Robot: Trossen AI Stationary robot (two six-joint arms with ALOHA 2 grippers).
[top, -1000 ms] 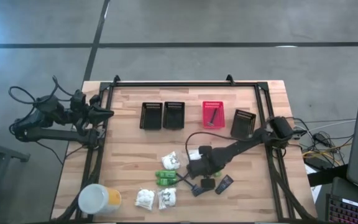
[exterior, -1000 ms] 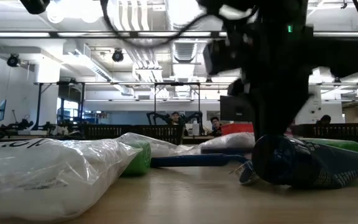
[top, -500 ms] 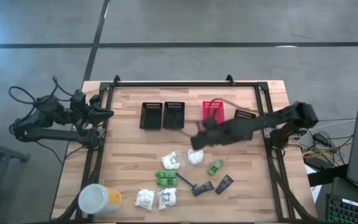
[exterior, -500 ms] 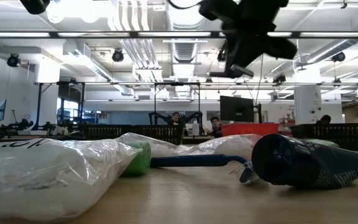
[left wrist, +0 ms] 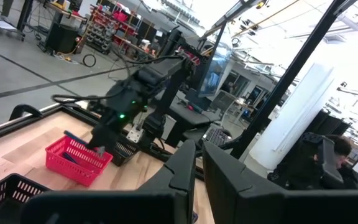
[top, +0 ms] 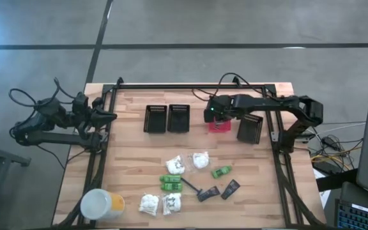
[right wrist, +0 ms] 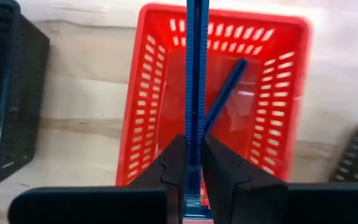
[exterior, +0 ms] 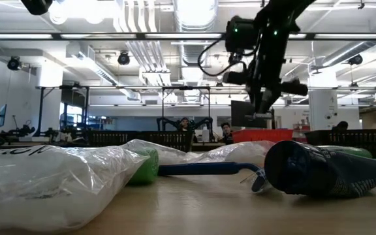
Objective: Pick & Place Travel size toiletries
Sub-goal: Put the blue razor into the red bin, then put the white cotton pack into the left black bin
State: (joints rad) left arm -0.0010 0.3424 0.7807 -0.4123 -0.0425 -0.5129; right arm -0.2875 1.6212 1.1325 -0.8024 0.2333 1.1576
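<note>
My right gripper (top: 214, 117) hovers over the red basket (top: 229, 128) near the far edge, shut on a thin blue razor (right wrist: 195, 74). Another dark razor (right wrist: 225, 93) lies inside that basket. On the table's near half lie white crinkly packets (top: 175, 165) (top: 149, 203), green packs (top: 169, 182) (top: 220, 171), one razor (top: 193, 188) and two dark sachets (top: 208, 193) (top: 230, 189). The low view shows the right gripper (exterior: 260, 108) just above the red basket (exterior: 260, 135). My left gripper (top: 110, 115) waits at the table's left edge, shut. My right gripper pinches the blue razor's handle near one end (right wrist: 194, 155) between its two fingers. The fingers come from above, and the razor lies crosswise to them, roughly level. It is lifted clear, its free end over the inside of the red basket.
Two black baskets (top: 155, 118) (top: 178, 118) stand left of the red one, a third (top: 250, 126) right of it. A big white-and-yellow tub (top: 101, 206) sits at the near left corner. A black frame (top: 190, 85) rims the table.
My right gripper has risen from among the sachets and packs in the table's near middle and swung toward the far edge, stopping above the red basket with the blue razor lifted clear in its fingers. The green pack it covered shows again.
</note>
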